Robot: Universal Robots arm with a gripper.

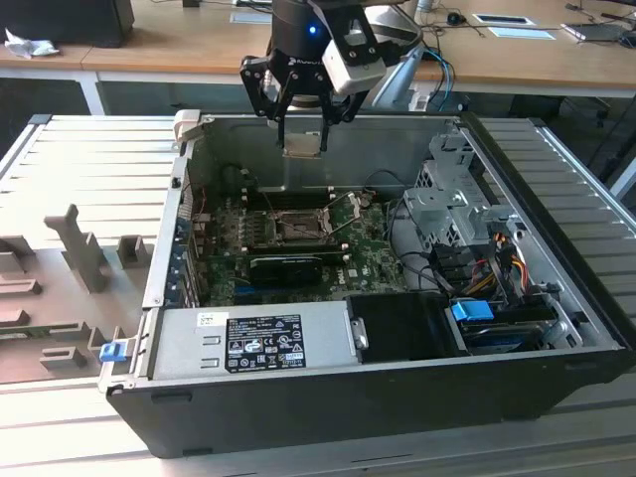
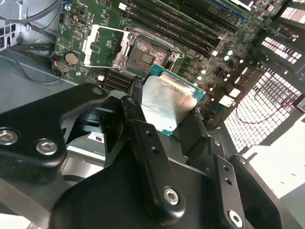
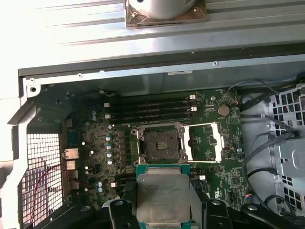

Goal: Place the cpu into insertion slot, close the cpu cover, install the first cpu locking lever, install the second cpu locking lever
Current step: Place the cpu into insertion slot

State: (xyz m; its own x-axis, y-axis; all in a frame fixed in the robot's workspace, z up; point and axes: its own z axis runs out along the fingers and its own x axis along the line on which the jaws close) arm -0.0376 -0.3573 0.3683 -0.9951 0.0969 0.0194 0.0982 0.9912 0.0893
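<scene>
grey ribbed tabletop [image 1: 89,149] is carrying an open black computer case [image 1: 298,402], which is lying on its side across the middle of the exterior view. nearest the camera, at about six o'clock in that view, a silver power supply [image 1: 258,343] with a dark label is sitting along the case's front wall, and a blue clip [image 1: 112,350] is sticking out at its nine o'clock. past it, a long black card [image 1: 288,266] is lying across the green motherboard [image 1: 373,253]. just beyond the card, the insertion slot [image 1: 298,227] is sitting bare, its dark square showing inside a silvery rim. in the first wrist view the cpu cover [image 3: 205,142] is lying flipped open just beside the slot, with green board showing through its window. at the slot's three o'clock in the exterior view, a bundle of cables [image 1: 497,263] and a grey drive cage [image 1: 447,199] are crowding that end of the case. farther back, at the slot's twelve o'clock, the gripper [image 1: 301,137] is hanging in front of the case's far wall, its fingers [image 3: 116,214] pinching the cpu [image 1: 302,146] by two opposite edges. the cpu is riding well apart from the slot, its pale metal face showing in both wrist views. farthest off, wooden desks [image 1: 149,50] are running along the view's twelve o'clock edge.
</scene>
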